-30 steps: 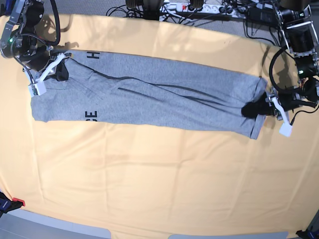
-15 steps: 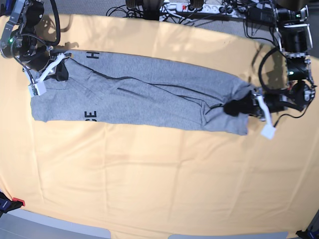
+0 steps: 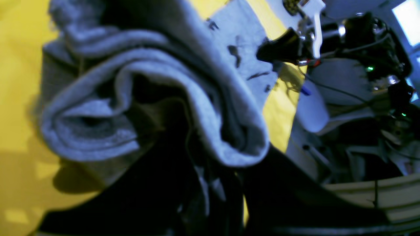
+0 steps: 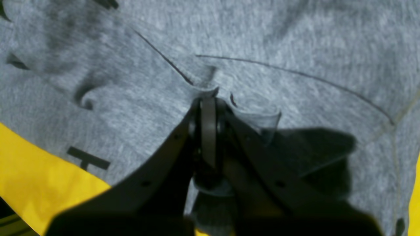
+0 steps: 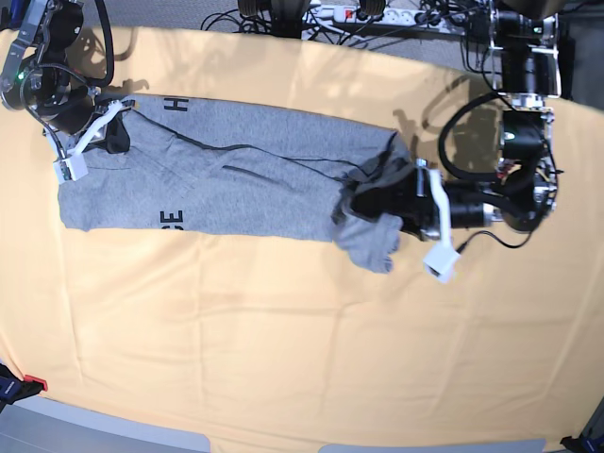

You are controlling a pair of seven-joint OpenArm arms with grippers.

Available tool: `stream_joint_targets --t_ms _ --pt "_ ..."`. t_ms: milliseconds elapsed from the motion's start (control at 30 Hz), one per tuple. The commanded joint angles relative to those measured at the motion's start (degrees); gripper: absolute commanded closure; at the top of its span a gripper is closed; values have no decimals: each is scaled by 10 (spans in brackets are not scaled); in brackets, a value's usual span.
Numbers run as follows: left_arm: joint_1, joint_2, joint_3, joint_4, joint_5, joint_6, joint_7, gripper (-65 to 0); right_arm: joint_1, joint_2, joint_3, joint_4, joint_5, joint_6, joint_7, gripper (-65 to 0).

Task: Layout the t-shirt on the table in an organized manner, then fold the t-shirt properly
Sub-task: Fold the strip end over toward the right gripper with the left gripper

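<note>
**Grey tee, pinched at both ends**

Black fingers of the left gripper [image 5: 363,200] are clamped on the t-shirt [image 5: 236,179], holding a bunched end of it off the cloth so the fabric droops around the jaws in loose rolls. From the left wrist view those rolls [image 3: 157,108] fill most of the picture, thick grey folds curling over the dark fingers, blurry but clearly wrapped by the grip.

Over on the other side, the right gripper [image 4: 208,98] is pressed together on a small pleat of the same shirt, jaws fully together with a little ridge of fabric puckered up right at the tips. In the base view that gripper [image 5: 115,140] sits at the shirt's other end, near the black letter H [image 5: 176,104].

Between the two, the shirt lies stretched in a long band across the upper part of the table [image 5: 283,321], mostly flat with a few long creases, more black lettering [image 5: 173,219] peeking out at its near edge.
</note>
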Motion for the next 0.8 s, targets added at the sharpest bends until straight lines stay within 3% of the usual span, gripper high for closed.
stream_joint_targets --t_ms 0,200,500,767 --pt "-12 5 10 8 -17 -3 -12 0 0 6 0 5 -1 3 -7 0" --pt "-12 47 57 8 7 -3 -12 0 0 6 0 5 -1 3 -7 0" --pt "-12 120 58 8 124 -3 -83 0 0 7 0 5 -1 3 -16 0" --pt "-12 160 58 8 158 -3 -92 0 0 7 0 5 -1 3 -16 0"
